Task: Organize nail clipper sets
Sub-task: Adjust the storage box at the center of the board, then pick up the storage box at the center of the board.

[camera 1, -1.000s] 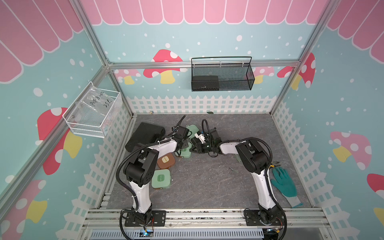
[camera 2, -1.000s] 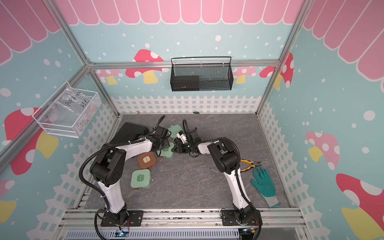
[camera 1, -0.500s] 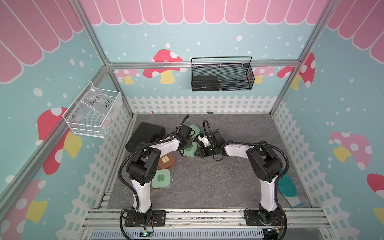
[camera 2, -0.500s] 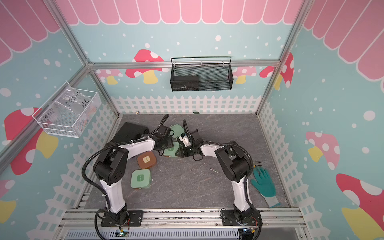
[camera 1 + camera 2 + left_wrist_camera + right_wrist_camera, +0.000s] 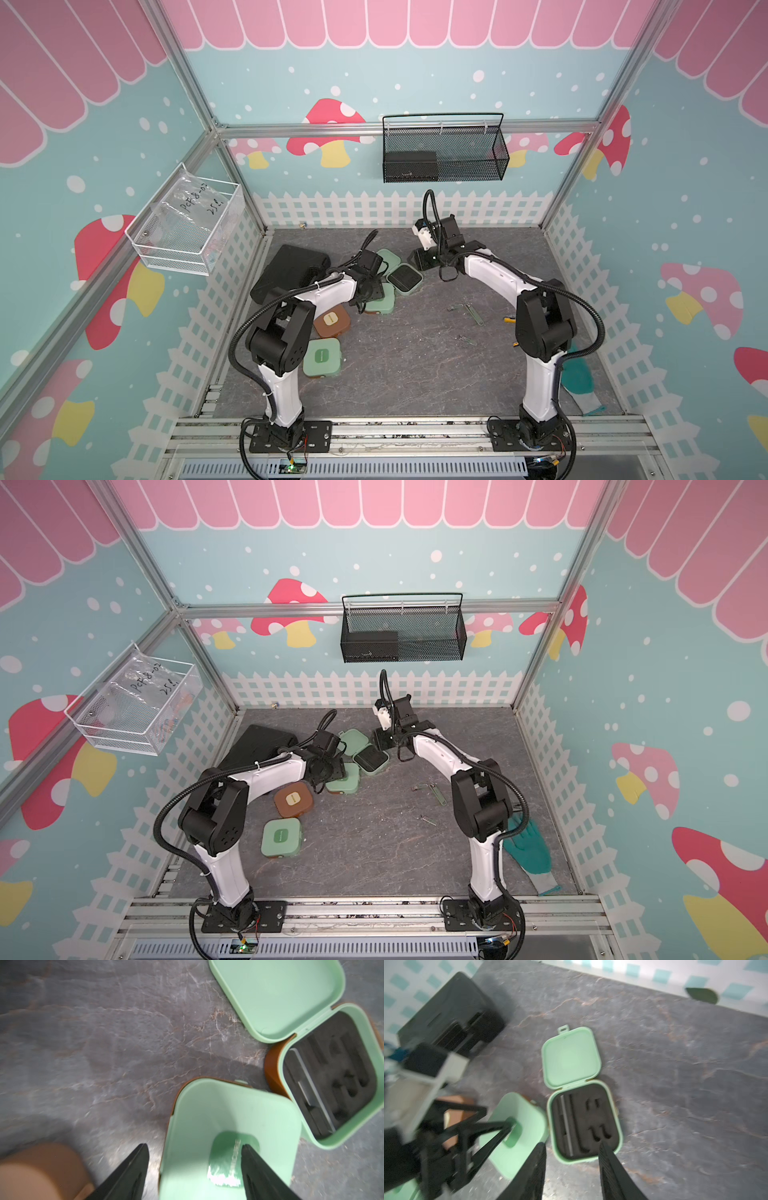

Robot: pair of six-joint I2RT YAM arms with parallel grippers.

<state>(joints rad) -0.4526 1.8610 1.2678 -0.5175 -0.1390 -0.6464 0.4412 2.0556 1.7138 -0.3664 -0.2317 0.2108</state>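
The left pincer (image 5: 193,1145), jaws apart and empty, straddles one edge of a closed mint-green nail clipper case (image 5: 228,1113), one jaw over its label. Just beyond it, the right pincer (image 5: 572,1144), likewise spread and empty, hovers over the near rim of an open mint-green case (image 5: 583,1120).

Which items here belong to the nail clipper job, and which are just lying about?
Job: open mint case; mint case beside it; front mint case; brown case; loose silver tools.
Lying about: black handled case; teal glove; wire basket; clear bin.
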